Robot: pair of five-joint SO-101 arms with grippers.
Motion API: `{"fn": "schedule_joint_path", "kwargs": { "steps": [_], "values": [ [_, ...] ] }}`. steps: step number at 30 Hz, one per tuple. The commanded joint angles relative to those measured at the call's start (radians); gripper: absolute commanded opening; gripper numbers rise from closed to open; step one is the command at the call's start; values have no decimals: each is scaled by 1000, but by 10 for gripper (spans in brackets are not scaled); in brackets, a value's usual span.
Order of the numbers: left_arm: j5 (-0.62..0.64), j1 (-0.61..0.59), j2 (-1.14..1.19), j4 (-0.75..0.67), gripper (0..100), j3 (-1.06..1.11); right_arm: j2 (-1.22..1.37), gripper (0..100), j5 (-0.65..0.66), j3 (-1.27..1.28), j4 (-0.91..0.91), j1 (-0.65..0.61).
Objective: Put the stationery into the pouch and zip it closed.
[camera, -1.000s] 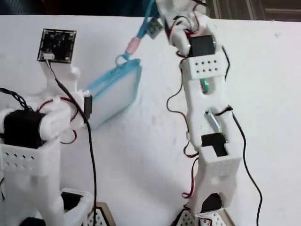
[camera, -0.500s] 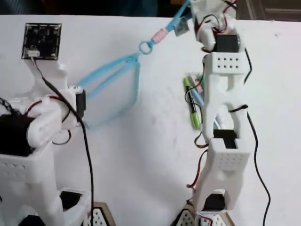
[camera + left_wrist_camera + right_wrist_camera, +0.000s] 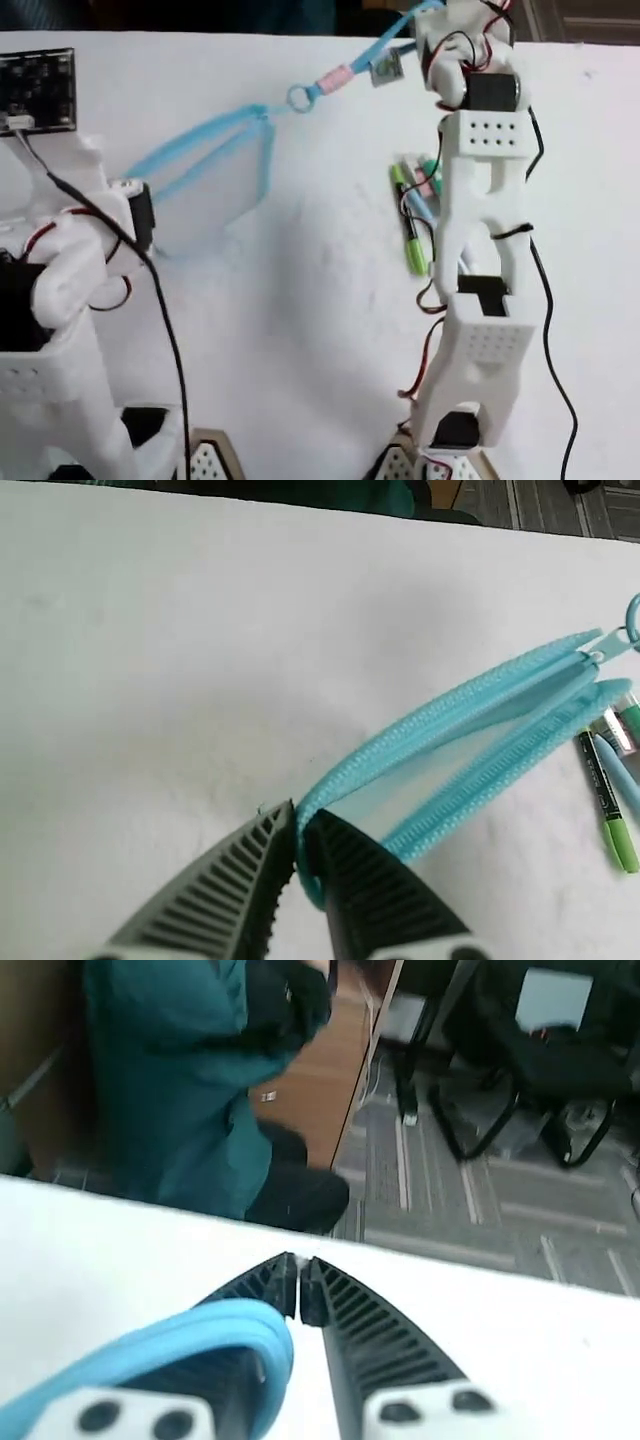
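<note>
From the high view, the pouch (image 3: 215, 175) lies stretched across the worktop (image 3: 300, 330). The left arm (image 3: 75, 270) is at one end. At the other end a strap (image 3: 365, 60) runs taut from the zip ring (image 3: 300, 97) up to the right arm (image 3: 475, 200). The pens (image 3: 412, 215) are outside the pouch, off its ring end and apart from it, bunched close against the right arm. Their long axis runs along that arm and crosses the line of the pouch. I'd judge the right arm the nearer one to fetch them, but it is taken up with the strap.

In the left wrist view, the left pincer (image 3: 300, 850) is clenched on the end of the pouch (image 3: 470, 740) opposite the ring. The two rows of zip teeth stand apart, so the mouth is open along its length. The pens (image 3: 610, 790) lie just past the pouch's ring end, well away from this pincer, with the whole pouch between them.

In the right wrist view, the right pincer (image 3: 298, 1280) has its jaws together. The strap (image 3: 200, 1350) curls in against them, and I take it to be pinched there, though the exact bite is hard to see. For the pens to go in, they have to come round to the open mouth and turn until they lie along the pouch.
</note>
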Motion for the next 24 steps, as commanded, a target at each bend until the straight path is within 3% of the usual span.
{"fn": "schedule_joint_path", "kwargs": {
  "steps": [1,7,12,15,17,24],
  "values": [
    [9,-44,-33,5,22,-38,-15,18,3,-44,74,16],
    [9,-21,-33,5,22,-38,-39,29,3,-87,288,-65],
    [14,-18,-31,3,22,-38,-107,245,0,-124,621,-179],
    [12,-21,-31,3,22,-38,-156,313,2,-132,817,-268],
    [14,-22,-31,3,22,-37,-203,310,2,-117,897,-314],
    [-9,-19,-30,0,22,34,-573,243,2,226,891,-395]
  ]
}}
